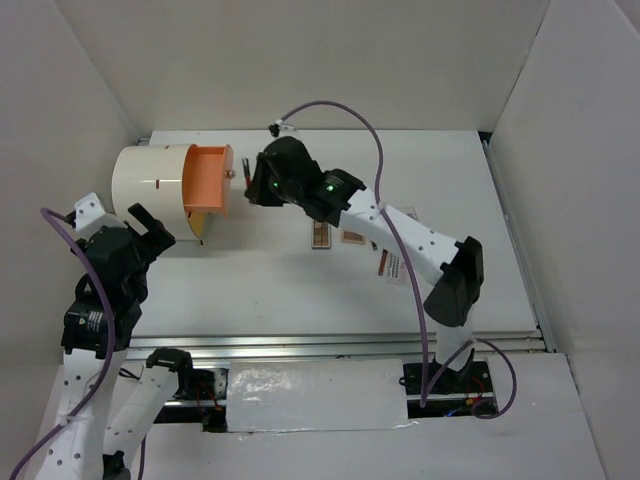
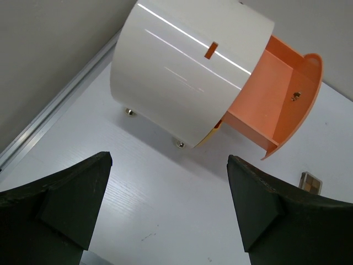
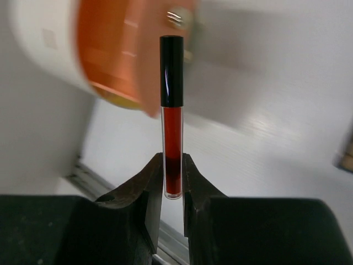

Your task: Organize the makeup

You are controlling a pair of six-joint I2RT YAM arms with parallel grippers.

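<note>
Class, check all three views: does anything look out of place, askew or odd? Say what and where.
Nothing damaged or spilled. The orange drawer stands pulled out of the white cylinder, and the right claw pinches a lip tube by its very end.

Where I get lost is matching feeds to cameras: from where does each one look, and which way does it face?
Top external: fixed above and behind the bases, looking down at the white table; both arms show.
Left wrist: on the left arm, facing past the open left gripper toward the white cylinder with its orange drawer pulled out.
Right wrist: on the right arm, looking along the right gripper, shut on a thin dark-red lip tube with black cap.
Shared: all three show the orange drawer.
</note>
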